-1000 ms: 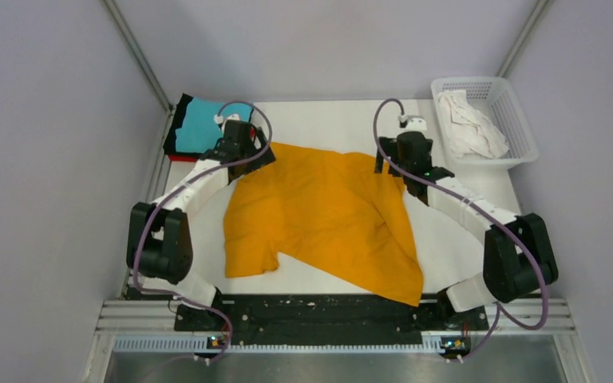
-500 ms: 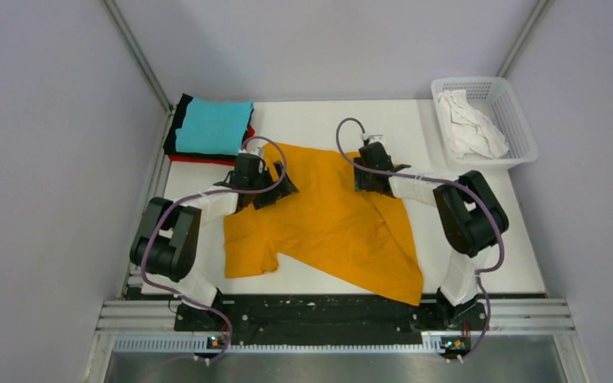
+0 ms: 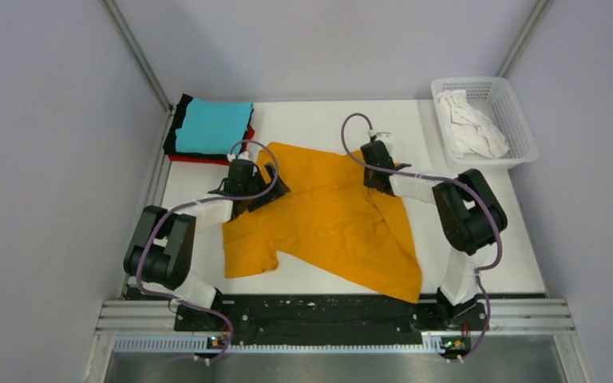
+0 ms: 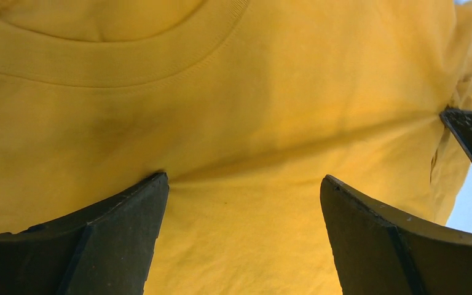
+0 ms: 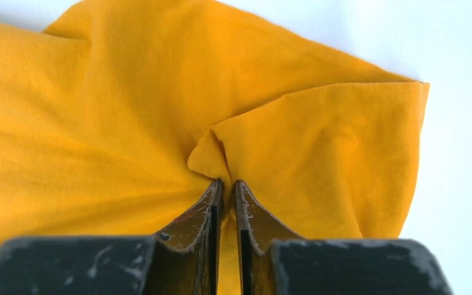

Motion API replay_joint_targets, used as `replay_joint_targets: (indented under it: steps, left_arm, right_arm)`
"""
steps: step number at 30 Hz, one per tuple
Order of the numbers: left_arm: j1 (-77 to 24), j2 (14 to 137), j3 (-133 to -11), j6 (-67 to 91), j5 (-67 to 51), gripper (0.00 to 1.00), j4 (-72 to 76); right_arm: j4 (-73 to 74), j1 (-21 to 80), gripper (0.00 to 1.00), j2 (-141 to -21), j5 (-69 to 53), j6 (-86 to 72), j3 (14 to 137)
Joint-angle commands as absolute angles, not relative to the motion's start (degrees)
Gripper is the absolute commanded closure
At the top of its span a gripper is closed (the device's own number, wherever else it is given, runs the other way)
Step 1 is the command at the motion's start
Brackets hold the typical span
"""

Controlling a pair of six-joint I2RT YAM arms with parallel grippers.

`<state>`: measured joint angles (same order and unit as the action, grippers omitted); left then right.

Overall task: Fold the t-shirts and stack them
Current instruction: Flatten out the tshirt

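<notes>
Right wrist view: I read right gripper (image 5: 227,184) clamped on raised pucker of orange-yellow t-shirt (image 5: 117,117) near its edge. Left wrist view: left gripper (image 4: 243,179) jaws wide apart over same shirt, just below collar; contact unclear. Top external: shirt lies spread and rumpled mid-table. Cyan t-shirt (image 3: 212,126) tops folded stack at far-left corner. White t-shirt (image 3: 467,125) sits in mesh basket (image 3: 522,120).

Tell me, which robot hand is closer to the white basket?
Right. The right gripper pinches the orange-yellow t-shirt to the left of the white mesh basket, not touching it. The left gripper hangs open over the shirt's opposite side, farther left.
</notes>
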<state>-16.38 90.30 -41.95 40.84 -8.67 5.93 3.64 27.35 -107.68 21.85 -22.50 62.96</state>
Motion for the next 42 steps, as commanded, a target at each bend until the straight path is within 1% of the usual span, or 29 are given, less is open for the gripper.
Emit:
replay_joint_targets:
  steps: [1,4,7,8,14,16,18,20,21,22,24,25,26,28,29,30,31,32,34,35,36,38,40,42]
  left_arm:
    - [-14.56,89.38,-39.60,39.70,-0.69,0.01,-1.72]
    - [-13.87,89.55,-39.68,39.75,-0.59,0.01,-2.16]
    - [-13.29,89.19,-39.46,39.75,-0.56,0.01,-2.51]
    - [-13.09,89.06,-39.37,39.74,-0.61,0.01,-2.69]
    - [-12.74,87.77,-38.90,39.45,0.35,0.01,-2.98]
    - [-12.66,87.44,-38.86,39.23,1.54,0.01,-3.48]
    - [-12.66,86.79,-38.64,39.12,1.36,0.01,-3.30]
    - [-12.66,85.99,-38.30,38.74,0.35,0.01,-2.59]
    - [-12.70,85.53,-37.84,38.59,-2.10,0.01,-1.87]
    - [-12.68,85.11,-37.59,38.41,-3.44,0.01,-1.17]
    - [-12.75,84.29,-37.00,38.22,-5.70,0.01,-0.49]
    - [-12.75,84.02,-36.78,38.21,-6.95,0.01,0.87]
    - [-12.74,83.77,-36.56,38.22,-8.08,0.01,1.95]
    - [-12.74,83.29,-36.14,38.15,-9.24,0.01,2.55]
    - [-12.74,82.84,-36.31,38.02,-9.07,0.01,2.10]
    - [-12.74,82.35,-36.37,38.00,-8.83,0.01,1.49]
    - [-12.74,81.55,-36.21,38.12,-8.67,0.01,1.27]
    - [-12.74,80.81,-36.07,38.20,-8.93,0.01,1.20]
    - [-12.87,79.21,-36.09,38.52,-10.37,0.01,1.40]
    - [-12.98,78.52,-36.34,38.59,-11.14,0.01,1.30]
    - [-13.11,77.78,-36.69,38.58,-11.82,0.01,1.24]
    - [-13.50,76.71,-37.44,38.47,-12.79,0.01,1.20]
    - [-13.77,76.86,-38.80,38.36,-13.24,0.01,1.24]
    - [-13.93,78.54,-40.83,38.33,-13.68,0.01,1.79]
  right_arm:
    - [3.18,23.75,0.87,-100.55,18.23,-20.90,59.69]
    - [2.01,21.51,0.87,-97.38,12.13,-19.44,56.11]
    - [0.73,19.22,0.94,-94.43,9.19,-19.01,53.27]
    - [0.44,18.57,0.99,-93.38,9.05,-18.90,52.46]
    - [3.30,12.17,1.00,-86.26,12.41,-20.65,48.94]
    - [5.13,10.33,1.00,-83.89,16.83,-20.96,47.69]
    - [7.80,8.28,1.00,-82.63,24.91,-21.29,47.58]
    - [11.07,5.81,1.00,-82.85,30.03,-21.39,49.02]
    - [12.45,5.03,1.00,-83.33,33.35,-21.34,49.89]
    - [13.16,4.45,0.92,-83.84,37.20,-20.66,50.63]
    - [15.03,4.32,0.84,-84.95,41.20,-19.26,52.98]
    - [17.21,4.44,0.74,-85.18,41.20,-19.53,54.41]
    - [19.05,4.77,0.62,-85.05,41.00,-20.06,55.68]
    - [20.79,5.93,0.52,-83.97,42.86,-20.93,56.25]
    - [22.43,6.59,0.44,-83.04,44.37,-22.47,56.47]
    - [24.07,7.40,0.34,-82.02,44.61,-23.69,56.45]
    - [24.16,8.46,0.27,-80.65,43.18,-23.97,55.90]
    - [23.52,9.71,0.22,-79.17,40.55,-23.98,55.06]
    - [19.93,12.49,0.17,-76.02,31.03,-23.20,51.69]
    - [17.36,13.71,0.13,-74.29,24.64,-23.20,49.42]
    - [13.47,14.70,0.08,-72.45,16.90,-23.73,46.29]
    - [3.45,15.86,0.02,-69.62,5.65,-24.59,38.35]
    - [-4.08,16.13,0.01,-68.94,0.70,-27.74,33.39]
    - [-5.80,16.15,0.01,-70.58,0.29,-28.88,31.40]
